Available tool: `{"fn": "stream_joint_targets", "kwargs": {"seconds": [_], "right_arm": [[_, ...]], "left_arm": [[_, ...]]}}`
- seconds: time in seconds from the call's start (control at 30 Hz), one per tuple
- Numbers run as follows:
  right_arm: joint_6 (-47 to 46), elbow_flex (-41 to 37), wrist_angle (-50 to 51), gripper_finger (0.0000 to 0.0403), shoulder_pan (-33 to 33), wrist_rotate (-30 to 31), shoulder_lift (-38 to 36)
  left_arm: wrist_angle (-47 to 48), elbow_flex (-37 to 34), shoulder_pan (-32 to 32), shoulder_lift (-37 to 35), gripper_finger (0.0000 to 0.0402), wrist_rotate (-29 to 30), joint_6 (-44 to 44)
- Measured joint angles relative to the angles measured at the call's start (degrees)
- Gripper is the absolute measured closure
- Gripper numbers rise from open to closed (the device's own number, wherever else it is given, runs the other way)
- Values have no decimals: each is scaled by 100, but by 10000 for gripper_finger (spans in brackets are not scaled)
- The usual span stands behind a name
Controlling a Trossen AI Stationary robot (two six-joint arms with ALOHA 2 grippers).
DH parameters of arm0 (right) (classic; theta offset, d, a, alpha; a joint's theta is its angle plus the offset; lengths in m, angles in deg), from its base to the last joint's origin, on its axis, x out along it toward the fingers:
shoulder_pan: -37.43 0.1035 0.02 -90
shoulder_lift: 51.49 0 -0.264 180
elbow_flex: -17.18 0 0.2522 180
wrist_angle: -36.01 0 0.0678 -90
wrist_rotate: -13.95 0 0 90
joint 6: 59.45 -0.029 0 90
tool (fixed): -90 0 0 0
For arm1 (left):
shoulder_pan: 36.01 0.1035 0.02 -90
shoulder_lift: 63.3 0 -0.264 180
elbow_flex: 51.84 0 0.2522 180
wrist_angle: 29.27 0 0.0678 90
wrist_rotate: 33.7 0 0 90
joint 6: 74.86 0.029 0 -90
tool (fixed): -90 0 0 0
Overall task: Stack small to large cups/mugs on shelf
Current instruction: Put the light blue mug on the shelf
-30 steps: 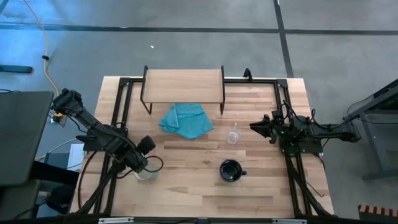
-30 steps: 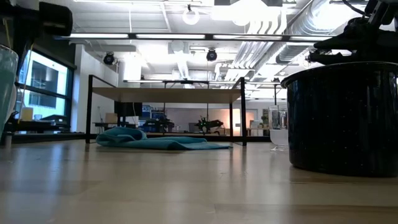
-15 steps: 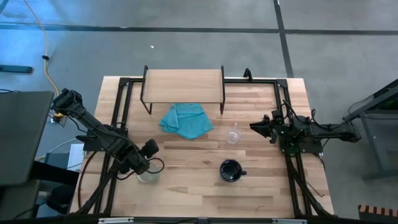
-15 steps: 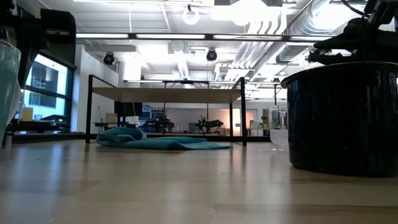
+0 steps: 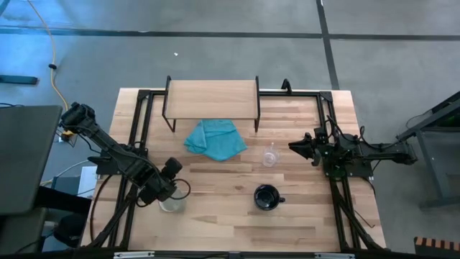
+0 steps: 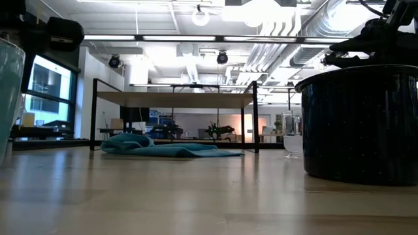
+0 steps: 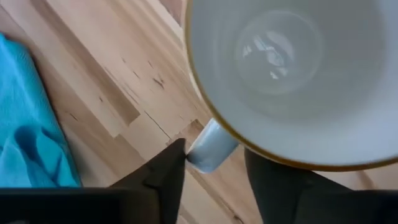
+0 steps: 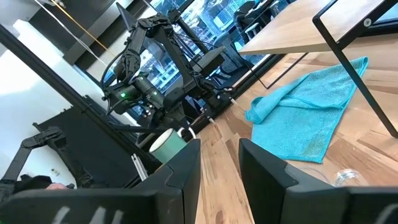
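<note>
The pale white-green mug (image 5: 171, 203) stands near the table's front left, mouth up; it also shows at the low view's left edge (image 6: 12, 98). My left gripper (image 7: 214, 163) is above it, closing on its handle. The black mug (image 5: 267, 197) stands on its base at front centre. The clear glass cup (image 5: 269, 156) stands behind it. The low light-wood shelf (image 5: 211, 99) stands on black legs at the far edge, with nothing on top. My right gripper (image 5: 295, 146) waits open, level, to the right of the glass cup. My left gripper has the pale mug's handle (image 7: 210, 144) between its two fingers (image 7: 166, 171), close to the mug's wall. The fingers come from above, slanting down from the table's left. The mug sits upright, mouth up; whether its base rests on the table I cannot tell.
A crumpled teal cloth (image 5: 215, 139) lies on the table just in front of the shelf, partly under its front edge. Black frame rails (image 5: 136, 122) run along the table's left, right and far sides. Bare wood lies between the cloth and the mugs.
My left gripper has shifted a little toward the table's right and near edge above the pale mug. The mug has moved with it: in the low view it reaches farther in from the picture's left edge than before. My right arm has kept still.
</note>
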Motion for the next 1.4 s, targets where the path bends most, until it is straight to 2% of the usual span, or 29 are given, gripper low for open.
{"fn": "stream_joint_targets", "kwargs": {"seconds": [0.2, 0.37, 0.67, 0.9, 1.0, 1.2, 1.4], "right_arm": [[-6, 0, 0, 302, 0, 0, 0], [-96, 0, 0, 302, -1, 0, 2], [-85, 0, 0, 302, -2, 0, 2], [-44, 0, 0, 302, 0, 0, 0], [-44, 0, 0, 302, -1, 0, 0], [-43, 0, 0, 302, -2, 0, 2], [-43, 0, 0, 302, -2, 0, 2]], "left_arm": [[-28, 0, -5, 0, 328, -30, -199], [-26, 0, 2, 0, 361, 0, -886], [-20, 0, -4, 0, 329, 6, -2602], [-53, 0, -4, 0, 361, 160, -3535], [-146, 0, -4, 0, 360, 234, -3902], [-190, 0, -4, 0, 334, 406, -4382], [-284, 2, -4, 0, 360, 521, -4463]]}}
